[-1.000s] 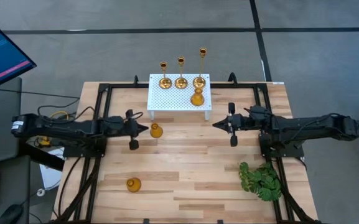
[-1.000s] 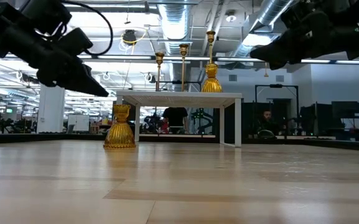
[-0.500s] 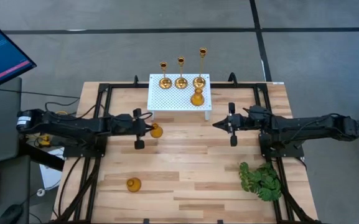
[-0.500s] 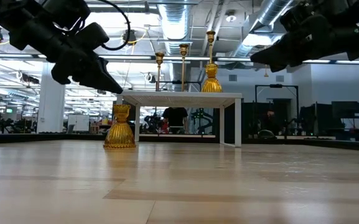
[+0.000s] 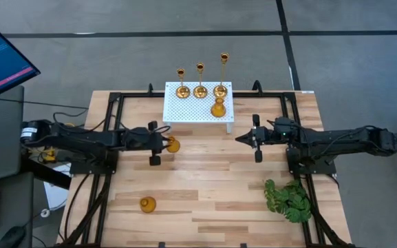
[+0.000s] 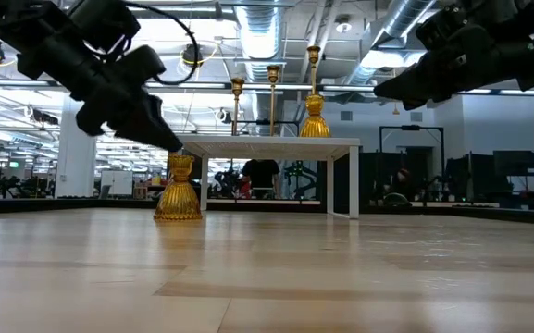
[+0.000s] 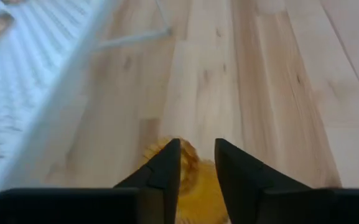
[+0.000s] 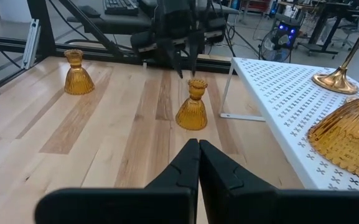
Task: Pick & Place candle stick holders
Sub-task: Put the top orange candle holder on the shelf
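A squat amber candle stick holder (image 5: 173, 145) stands on its base on the wood table, just in front of the white perforated stand (image 5: 198, 114). My left gripper (image 5: 164, 143) is open. In the right wrist view its fingertips (image 8: 187, 73) hover just above the holder's top (image 8: 196, 83), apart from it. Its own wrist view shows the holder (image 7: 198, 186) below the gap between the fingers. Three slim brass sticks (image 5: 200, 88) and another squat holder (image 5: 217, 109) stand on the stand. A third squat holder (image 5: 147, 204) stands near the front left. My right gripper (image 5: 239, 138) is shut and hangs above the table right of the stand.
A green leafy plant (image 5: 287, 200) lies at the front right. The stand's legs (image 6: 352, 180) and edge are close beside the left gripper. Black frame rails (image 5: 109, 131) run along the table's left and right sides. Bare wood lies in the middle and front.
My left gripper has gone toward the table's right edge, up to the squat holder in front of the stand, and its tip has sunk a little. The holder has stayed put.
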Motion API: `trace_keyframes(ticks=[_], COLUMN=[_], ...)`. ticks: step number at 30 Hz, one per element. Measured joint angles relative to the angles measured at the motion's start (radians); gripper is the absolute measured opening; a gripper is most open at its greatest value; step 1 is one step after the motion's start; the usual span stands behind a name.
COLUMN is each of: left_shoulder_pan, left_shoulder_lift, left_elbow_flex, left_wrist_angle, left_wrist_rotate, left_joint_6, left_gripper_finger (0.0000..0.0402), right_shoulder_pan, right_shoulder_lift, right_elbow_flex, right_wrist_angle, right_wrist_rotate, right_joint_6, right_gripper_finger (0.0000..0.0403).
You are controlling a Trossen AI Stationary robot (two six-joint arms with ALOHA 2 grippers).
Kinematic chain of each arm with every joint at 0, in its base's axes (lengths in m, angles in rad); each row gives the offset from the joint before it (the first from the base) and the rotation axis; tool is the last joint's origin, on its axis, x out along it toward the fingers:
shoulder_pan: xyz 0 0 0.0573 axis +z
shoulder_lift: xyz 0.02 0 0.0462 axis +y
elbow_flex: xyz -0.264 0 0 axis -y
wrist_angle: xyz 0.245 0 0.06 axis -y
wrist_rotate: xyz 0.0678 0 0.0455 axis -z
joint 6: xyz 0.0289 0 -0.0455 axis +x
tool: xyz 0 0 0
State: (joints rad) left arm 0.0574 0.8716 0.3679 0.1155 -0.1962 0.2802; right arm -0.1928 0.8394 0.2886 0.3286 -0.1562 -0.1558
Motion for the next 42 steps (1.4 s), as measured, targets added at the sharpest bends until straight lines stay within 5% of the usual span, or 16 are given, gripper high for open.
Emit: trace_keyframes(ticks=[29, 42], left_shoulder_pan=[0.0, 0.001], left_shoulder_lift=[0.199, 0.201], left_elbow_flex=[0.003, -0.001], left_wrist_angle=[0.065, 0.054], left_wrist_rotate=[-0.027, -0.218], left_joint_6=[-0.182, -0.165], left_gripper_finger=[0.0121, 0.0121], right_shoulder_pan=[0.0, 0.001], right_shoulder_lift=[0.0, 0.0], right_elbow_flex=[0.0, 0.0], right_wrist_angle=[0.0, 0.001], right_wrist_rotate=[0.0, 0.0], right_joint_6=[0.0, 0.026], right_gripper_finger=[0.0, 0.0])
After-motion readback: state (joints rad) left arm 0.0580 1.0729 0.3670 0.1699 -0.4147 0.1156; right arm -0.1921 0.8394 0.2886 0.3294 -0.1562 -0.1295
